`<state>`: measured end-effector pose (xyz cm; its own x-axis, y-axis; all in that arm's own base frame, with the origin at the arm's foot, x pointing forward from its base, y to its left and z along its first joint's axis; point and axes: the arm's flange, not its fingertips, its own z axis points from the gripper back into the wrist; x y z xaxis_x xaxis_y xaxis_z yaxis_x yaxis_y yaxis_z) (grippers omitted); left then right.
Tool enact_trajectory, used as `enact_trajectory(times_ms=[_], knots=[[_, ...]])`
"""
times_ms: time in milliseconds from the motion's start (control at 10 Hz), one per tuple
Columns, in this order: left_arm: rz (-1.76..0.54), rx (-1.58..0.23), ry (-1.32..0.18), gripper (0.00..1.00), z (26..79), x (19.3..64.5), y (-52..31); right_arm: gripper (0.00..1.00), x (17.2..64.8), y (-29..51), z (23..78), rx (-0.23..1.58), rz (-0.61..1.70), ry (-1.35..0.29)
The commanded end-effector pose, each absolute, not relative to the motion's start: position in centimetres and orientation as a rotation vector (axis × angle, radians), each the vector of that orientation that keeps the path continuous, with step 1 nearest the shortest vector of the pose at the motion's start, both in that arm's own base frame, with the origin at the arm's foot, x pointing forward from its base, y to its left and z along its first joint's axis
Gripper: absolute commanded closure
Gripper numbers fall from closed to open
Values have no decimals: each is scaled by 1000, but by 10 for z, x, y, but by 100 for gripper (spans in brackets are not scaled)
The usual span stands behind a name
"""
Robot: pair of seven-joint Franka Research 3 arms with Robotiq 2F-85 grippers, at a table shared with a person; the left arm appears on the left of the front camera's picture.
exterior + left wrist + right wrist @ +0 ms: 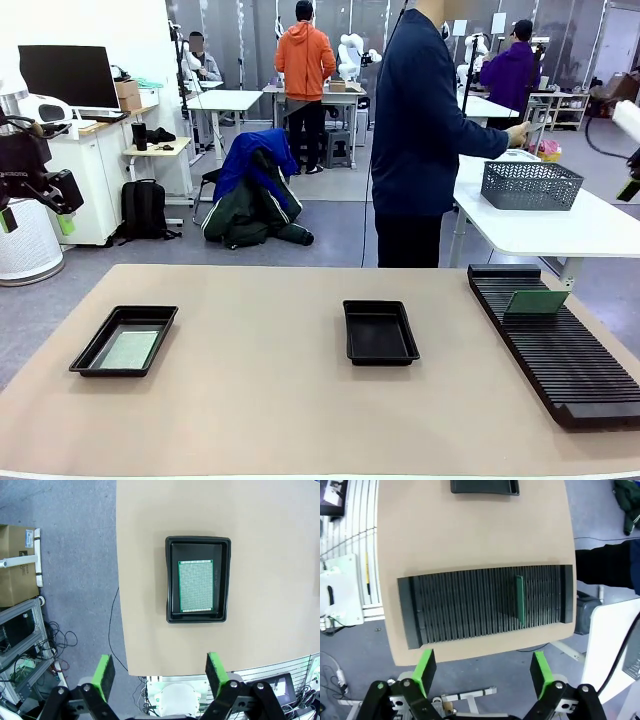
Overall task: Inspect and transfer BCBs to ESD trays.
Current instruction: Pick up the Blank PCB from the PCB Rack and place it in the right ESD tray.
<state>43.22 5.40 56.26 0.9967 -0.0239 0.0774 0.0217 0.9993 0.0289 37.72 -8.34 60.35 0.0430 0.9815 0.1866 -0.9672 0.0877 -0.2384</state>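
One ESD tray [90, 352] lies at the table's left with a BCB [130, 350] flat inside it. From high above, the left wrist view shows this tray [172, 580] and its board [195, 586]. A second ESD tray [380, 332] sits empty mid-table; its edge [485, 486] tops the right wrist view. Another BCB [536, 302] stands upright in the black slotted rack [560, 350], seen edge-on [520, 604] from the right wrist. My left gripper [37, 222] [160, 675] hangs open beyond the table's left side. My right gripper [482, 672] is open high beyond the table's right side.
A person [425, 120] stands at the far side, turned toward a white table [560, 230] holding a grey mesh basket [530, 185]. Their dark trouser leg shows beside the rack. A chair draped with jackets [255, 190] stands behind the table.
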Motion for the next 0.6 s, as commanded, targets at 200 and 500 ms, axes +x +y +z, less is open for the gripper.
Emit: enact_trajectory(times_ms=[200,500], knots=[[-22,29,-78,3,561,431,54,0,417,-75,544,-125,1556,-286],[-22,29,-78,3,561,431,54,0,441,-70,502,-168,1560,-263]])
